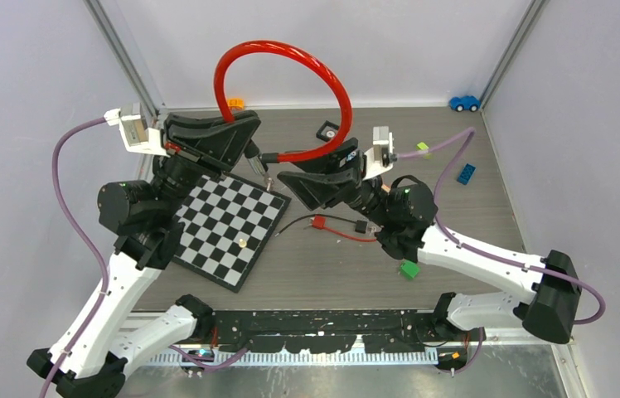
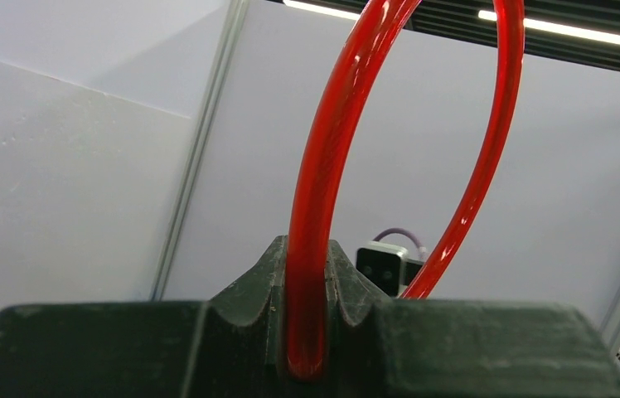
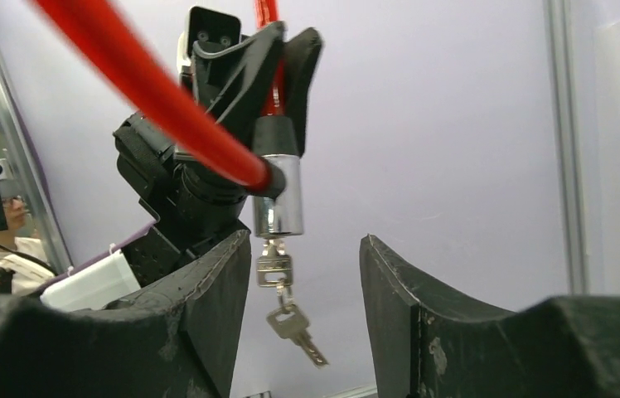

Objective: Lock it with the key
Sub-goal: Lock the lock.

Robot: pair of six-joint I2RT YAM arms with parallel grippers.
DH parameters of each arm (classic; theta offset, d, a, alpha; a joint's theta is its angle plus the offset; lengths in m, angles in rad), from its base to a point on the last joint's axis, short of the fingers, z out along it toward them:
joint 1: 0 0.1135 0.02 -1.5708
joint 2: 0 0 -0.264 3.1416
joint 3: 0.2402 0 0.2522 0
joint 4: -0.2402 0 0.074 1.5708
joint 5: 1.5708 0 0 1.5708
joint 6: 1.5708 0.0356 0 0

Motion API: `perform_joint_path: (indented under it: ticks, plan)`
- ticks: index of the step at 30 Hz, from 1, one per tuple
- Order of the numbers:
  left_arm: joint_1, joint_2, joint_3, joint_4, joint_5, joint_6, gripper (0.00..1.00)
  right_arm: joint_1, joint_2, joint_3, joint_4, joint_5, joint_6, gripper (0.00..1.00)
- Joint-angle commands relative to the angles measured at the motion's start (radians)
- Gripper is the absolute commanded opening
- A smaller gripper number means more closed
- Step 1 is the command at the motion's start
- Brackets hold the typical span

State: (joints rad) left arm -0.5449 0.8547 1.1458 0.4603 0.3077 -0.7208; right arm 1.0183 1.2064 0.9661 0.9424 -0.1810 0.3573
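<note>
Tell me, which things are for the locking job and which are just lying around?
For the job: red cable lock, its metal barrel, keys hanging from it.
Lying around: chessboard, blue toy car, blue brick, green block, red and black wires.

The top camera looks down from high above the near edge at the whole table (image 1: 472,224), while each wrist camera sits right behind its own fingers (image 3: 456,332), looks up toward the walls (image 3: 456,124), and shares the red loop (image 1: 273,46) with the others.
</note>
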Motion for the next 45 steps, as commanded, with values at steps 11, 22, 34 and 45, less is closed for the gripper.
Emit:
perform_joint_path:
  ticks: [11, 22, 34, 45]
  plan:
    - [-0.004, -0.020, 0.063, 0.121, 0.031, -0.038, 0.00, -0.116, 0.139, 0.034, 0.321, -0.218, 0.432, 0.52]
    - [-0.004, -0.011, 0.061, 0.129, 0.035, -0.045, 0.00, -0.116, 0.198, 0.102, 0.367, -0.282, 0.509, 0.51]
    - [-0.004, -0.012, 0.064, 0.124, 0.035, -0.043, 0.00, -0.116, 0.242, 0.132, 0.360, -0.308, 0.530, 0.50]
    - [-0.004, -0.005, 0.066, 0.124, 0.034, -0.044, 0.00, -0.111, 0.284, 0.168, 0.405, -0.367, 0.597, 0.47]
